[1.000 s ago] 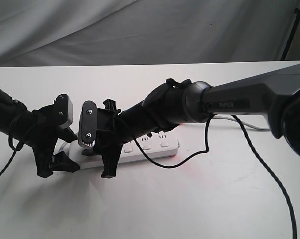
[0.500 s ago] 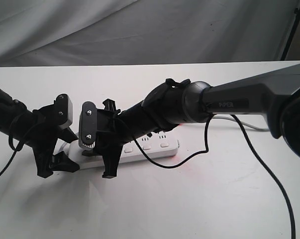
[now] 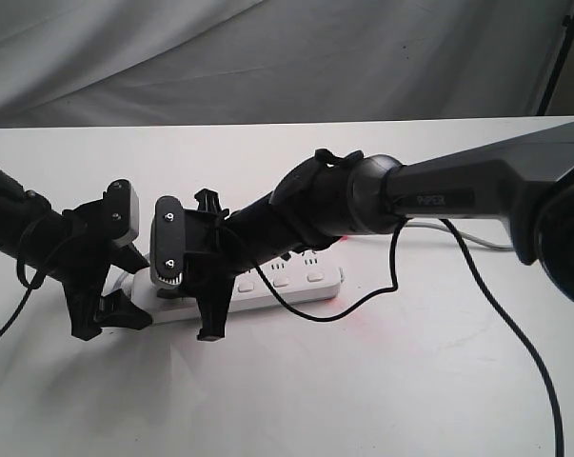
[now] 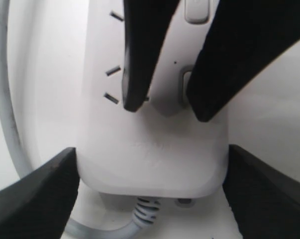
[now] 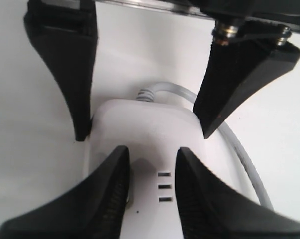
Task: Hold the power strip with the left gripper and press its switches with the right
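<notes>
The white power strip [image 3: 301,284] lies on the table with its grey cord [image 4: 3,99] leaving its left end. My left gripper [image 3: 110,314] is shut on that end, and its jaws press both sides of the strip [image 4: 140,134] at the left gripper [image 4: 150,164]. My right gripper [image 3: 206,305] on the PIPER arm is over the strip beside it. Its fingers [image 4: 140,50] stand a little apart, tips down on the strip's face. One fingertip sits beside a switch [image 4: 185,87]. In the right wrist view the right gripper [image 5: 152,159] holds nothing. More switches [image 3: 282,281] show to the right.
A loose black cable [image 3: 363,300] from the right arm loops over the table in front of the strip. The strip's grey cord [image 3: 486,238] shows again behind the right arm. A grey cloth backdrop [image 3: 267,57] hangs behind the white table [image 3: 363,400].
The right gripper has edged very slightly to the left over the strip. The left gripper and the strip have not moved.
</notes>
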Controlling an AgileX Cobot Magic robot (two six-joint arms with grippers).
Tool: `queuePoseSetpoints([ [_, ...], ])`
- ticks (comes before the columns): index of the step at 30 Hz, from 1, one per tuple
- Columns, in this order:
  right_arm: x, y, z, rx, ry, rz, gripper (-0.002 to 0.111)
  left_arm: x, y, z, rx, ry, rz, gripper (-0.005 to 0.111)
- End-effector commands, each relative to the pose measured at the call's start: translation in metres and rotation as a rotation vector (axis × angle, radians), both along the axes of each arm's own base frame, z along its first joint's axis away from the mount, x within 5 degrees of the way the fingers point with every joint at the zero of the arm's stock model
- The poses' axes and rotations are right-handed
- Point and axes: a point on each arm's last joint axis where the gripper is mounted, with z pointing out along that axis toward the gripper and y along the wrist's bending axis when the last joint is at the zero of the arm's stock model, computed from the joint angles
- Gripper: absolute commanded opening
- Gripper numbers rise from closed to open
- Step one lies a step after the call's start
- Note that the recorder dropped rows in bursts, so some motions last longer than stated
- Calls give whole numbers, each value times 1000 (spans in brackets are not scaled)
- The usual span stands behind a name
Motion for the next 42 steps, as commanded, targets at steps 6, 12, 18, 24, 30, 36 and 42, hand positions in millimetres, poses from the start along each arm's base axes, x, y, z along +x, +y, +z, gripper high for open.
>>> queuePoseSetpoints([
  [6,-2,-6,-22,-91,-19,35,31,0,-2,2,-6,1,-6,69],
  [12,-2,-6,-26,-94,-9,36,31,0,-2,2,-6,2,-4,69],
  [18,-1,-4,0,-46,-32,2,31,0,-2,2,-6,2,-4,69],
  [24,0,-4,38,21,-74,-28,31,0,-2,2,-6,1,-6,69],
  [30,-1,-9,56,42,-77,-31,31,0,-2,2,-6,1,-6,69],
  [36,3,-24,56,42,-14,-19,31,0,-2,2,-6,2,-4,69],
  [42,5,-30,52,11,-19,-9,31,0,-2,2,-6,2,-4,69],
])
